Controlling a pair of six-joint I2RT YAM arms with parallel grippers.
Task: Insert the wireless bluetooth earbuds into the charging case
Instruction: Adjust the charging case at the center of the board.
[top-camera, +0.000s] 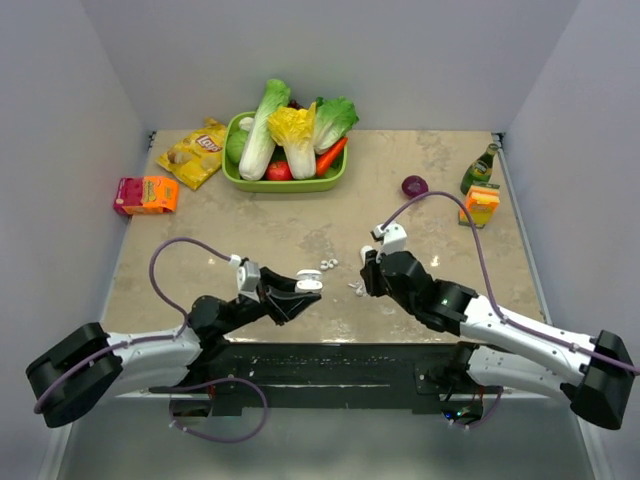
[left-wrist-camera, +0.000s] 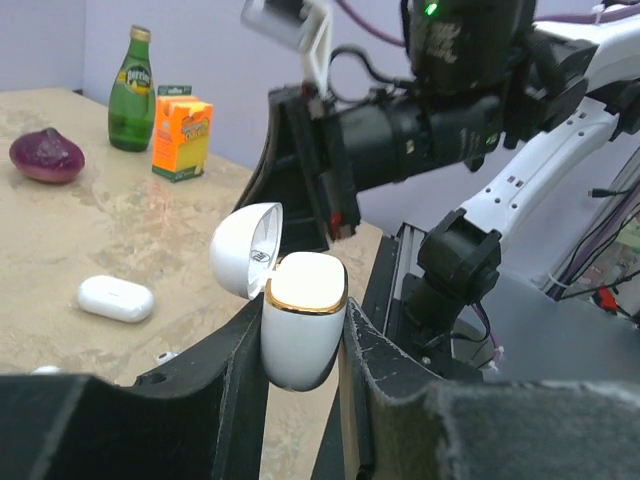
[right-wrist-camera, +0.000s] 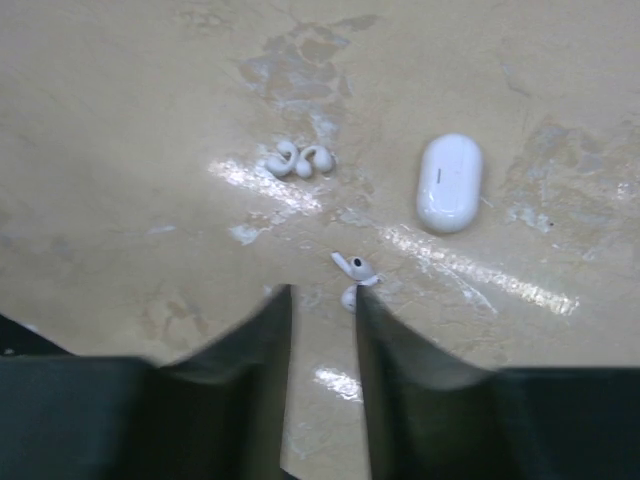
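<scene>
**Case open, earbuds yet to go in**

The left gripper (left-wrist-camera: 304, 350) clamps the charging case (left-wrist-camera: 303, 300) upright above the table (right-wrist-camera: 120, 100), lid flipped back. The right gripper (right-wrist-camera: 322, 295), jaws apart and empty, hovers just short of the two earbuds (right-wrist-camera: 352, 268) lying on the tabletop. Both insertions appear left to do. Legible: "Lay's" on the chip bag (top-camera: 197, 152), "Perrier" on the green bottle (left-wrist-camera: 131, 92).

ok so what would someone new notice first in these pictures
Most likely the charging case, lid flipped open, clamped in the left gripper near the front of the table. Next, the right gripper, poised with its jaws apart over two tiny white earbuds lying on the surface. At the back, a green bowl piled with vegetables adds the brightest colour.
</scene>
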